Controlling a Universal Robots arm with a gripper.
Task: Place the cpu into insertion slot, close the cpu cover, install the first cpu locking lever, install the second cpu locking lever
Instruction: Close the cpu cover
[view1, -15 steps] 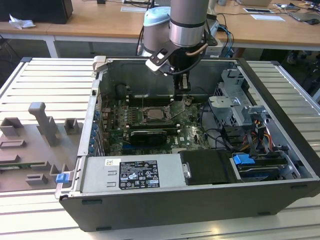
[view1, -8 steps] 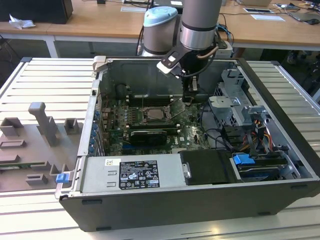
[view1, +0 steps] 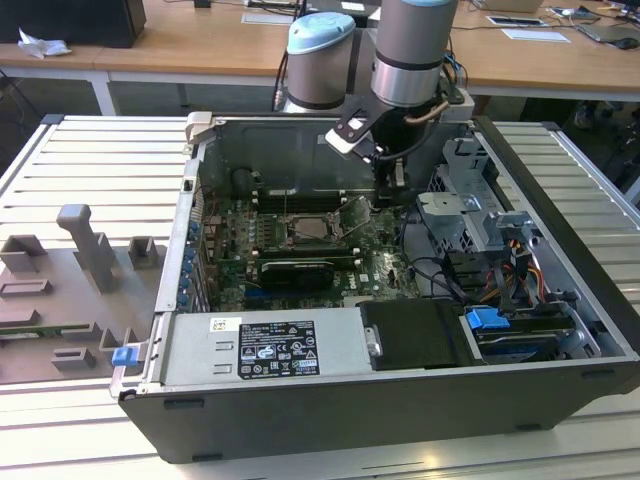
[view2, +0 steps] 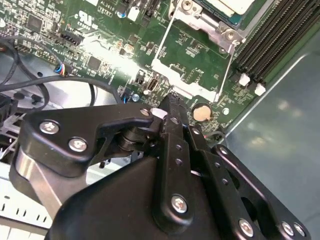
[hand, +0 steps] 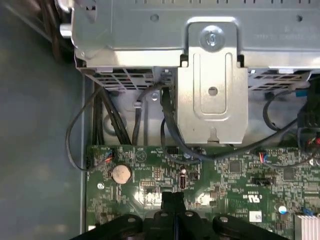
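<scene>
One grey fixture tray (view1: 80, 290) way over on the exterior view's left, parked on the slatted bench (view1: 60, 150), not part of this. Moving right: open PC case (view1: 300, 420), green motherboard (view1: 225, 250) inside, and roughly mid-board the insertion slot (view1: 304, 232). Looks loaded already, judging by the cpu (view2: 227, 4) sitting pale and flat in it in the second wrist view. Next over, the cpu cover (view2: 167, 70), tipped up off the slot on the side toward the exterior view's right, so not closed yet. Right beside its free edge, the gripper (view2: 171, 102), fingers (view2: 175, 130) pressed together with nothing visible between them, tips just at the frame. Can't tell whether touching or just clear. Further right, drive cage (view1: 470, 215) and a mess of black cables (view1: 430, 272).

Worry from here: pushing that thin frame off-centre and twisting the hinge, or dropping it onto a cpu not fully seated and mashing socket pins. Also cables close enough to snag the wrist.
</scene>
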